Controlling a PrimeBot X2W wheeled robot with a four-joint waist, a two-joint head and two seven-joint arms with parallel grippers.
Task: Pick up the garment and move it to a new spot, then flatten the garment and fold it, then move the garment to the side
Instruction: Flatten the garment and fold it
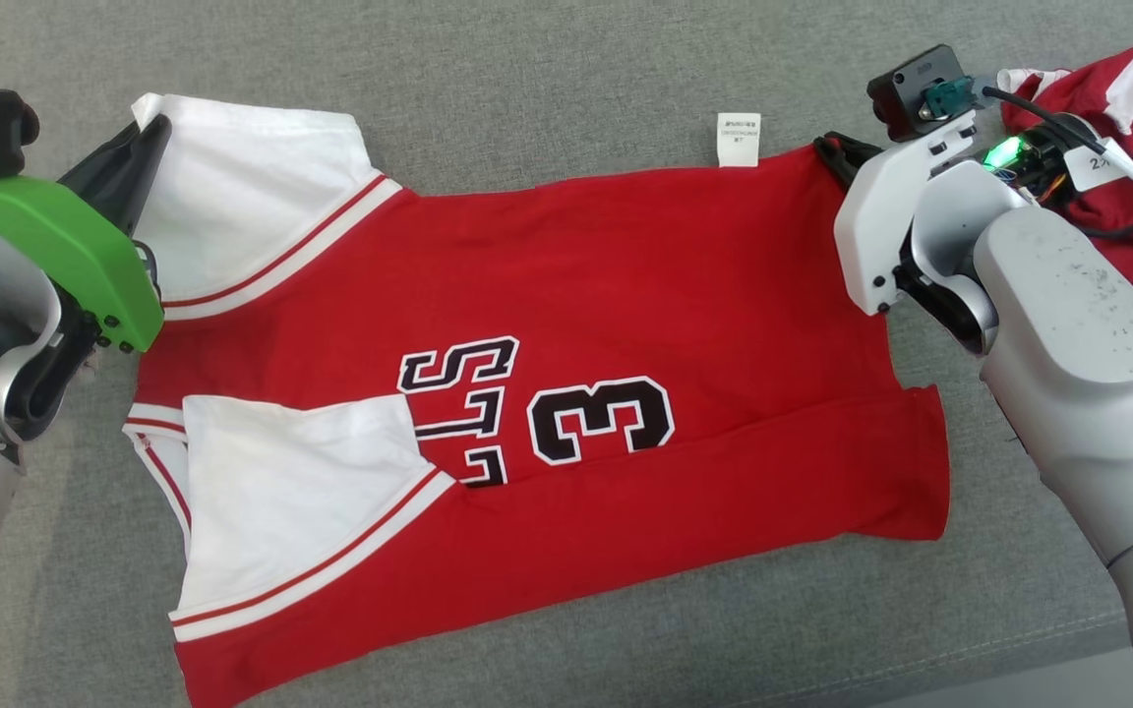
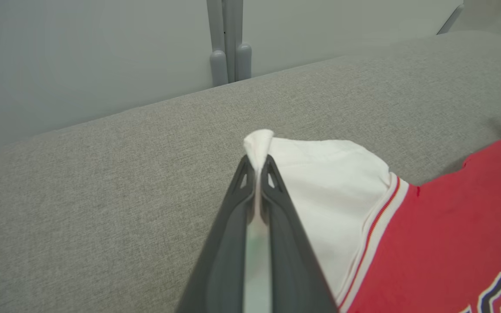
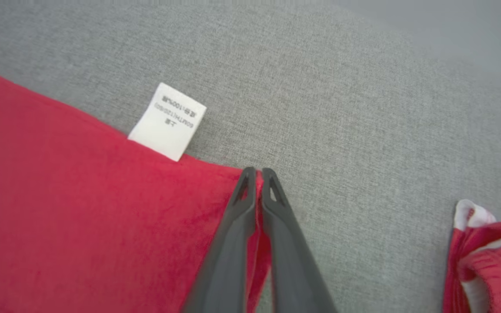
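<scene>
The garment [image 1: 626, 285] is a red jersey with white sleeves and a black "3", lying spread on the grey cushion with its near edge folded over. My left gripper [image 1: 149, 147] is shut on the tip of the far white sleeve [image 2: 320, 174], and a bit of white cloth pokes out past its fingertips [image 2: 258, 163]. At the jersey's far right corner my right gripper [image 1: 834, 150] is shut on the red hem [image 3: 207, 191], with cloth pinched between its fingers [image 3: 257, 176]. A white care label [image 3: 168, 121] sticks out of the far edge.
A second red and white garment [image 1: 1127, 118] lies bunched at the far right, behind my right arm; its edge [image 3: 485, 256] lies to the right of my right gripper. The grey cushion [image 1: 566, 69] ends at a wall beyond; its front edge runs at lower right.
</scene>
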